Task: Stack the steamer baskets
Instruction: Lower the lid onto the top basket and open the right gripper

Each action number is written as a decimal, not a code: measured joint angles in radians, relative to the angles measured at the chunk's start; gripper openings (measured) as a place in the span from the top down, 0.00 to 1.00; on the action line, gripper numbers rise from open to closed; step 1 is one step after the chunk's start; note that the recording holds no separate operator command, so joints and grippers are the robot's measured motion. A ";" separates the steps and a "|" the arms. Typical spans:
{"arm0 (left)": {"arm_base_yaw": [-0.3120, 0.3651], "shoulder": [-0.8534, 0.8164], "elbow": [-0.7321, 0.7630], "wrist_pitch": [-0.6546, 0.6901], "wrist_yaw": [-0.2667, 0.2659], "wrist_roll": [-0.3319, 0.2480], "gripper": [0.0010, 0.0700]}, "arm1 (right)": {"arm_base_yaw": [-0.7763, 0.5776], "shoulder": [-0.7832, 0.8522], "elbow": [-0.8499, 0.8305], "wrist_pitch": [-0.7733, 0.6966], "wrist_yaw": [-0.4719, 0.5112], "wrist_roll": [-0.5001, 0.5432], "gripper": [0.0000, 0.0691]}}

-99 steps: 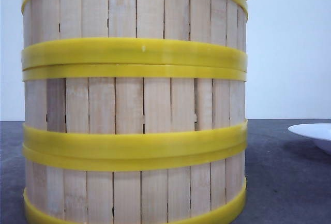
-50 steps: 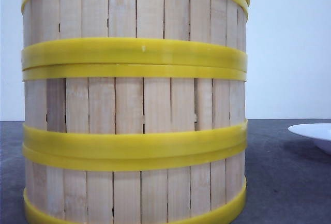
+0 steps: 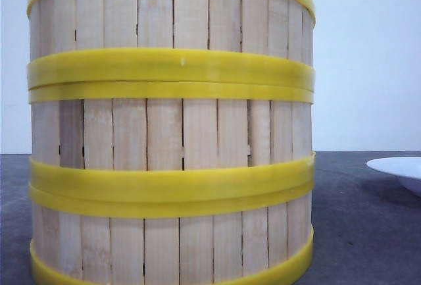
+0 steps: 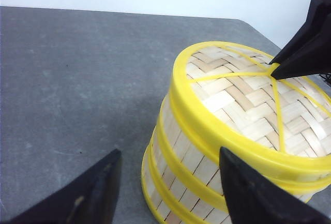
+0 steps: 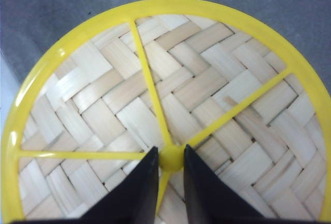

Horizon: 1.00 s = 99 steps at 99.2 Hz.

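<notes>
Steamer baskets [image 3: 171, 133] stand as one column of three on the dark grey surface [image 4: 77, 79], filling most of the front view, each basket's rim seated flush on the one below. By the look of it the stacking proper is finished and the step in hand is setting the flat woven lid [image 5: 170, 110] on top; it sits level on the top basket's rim. The next move would call for letting go of the lid's small centre knob [image 5: 170, 159] and lifting straight up, so the column is not nudged. The walls are pale upright wood slats between thick glossy yellow bands; the lid is a herringbone weave crossed by thin yellow spokes. A white plate [image 3: 398, 170] lies well apart on the right. The right pincer [image 5: 170, 169] is narrow, its tips pinching the knob. The left pincer [image 4: 165, 182] hangs wide beside the stack, holding nothing.
</notes>
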 joint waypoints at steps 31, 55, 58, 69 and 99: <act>0.000 0.000 0.000 0.000 0.000 0.000 0.50 | 0.010 0.000 0.005 -0.041 -0.001 0.000 0.92; 0.000 0.000 0.000 0.000 0.000 0.000 0.50 | 0.012 0.002 0.005 -0.039 0.000 0.000 0.83; 0.000 0.000 0.000 0.000 0.000 0.000 0.50 | 0.012 0.002 0.005 -0.039 0.000 0.000 0.76; 0.000 0.000 0.000 -0.001 0.000 0.000 0.50 | 0.012 0.002 0.005 -0.018 0.000 0.001 0.55; 0.000 0.000 0.000 -0.010 0.000 0.000 0.50 | 0.012 -0.045 0.047 0.079 0.161 -0.011 0.49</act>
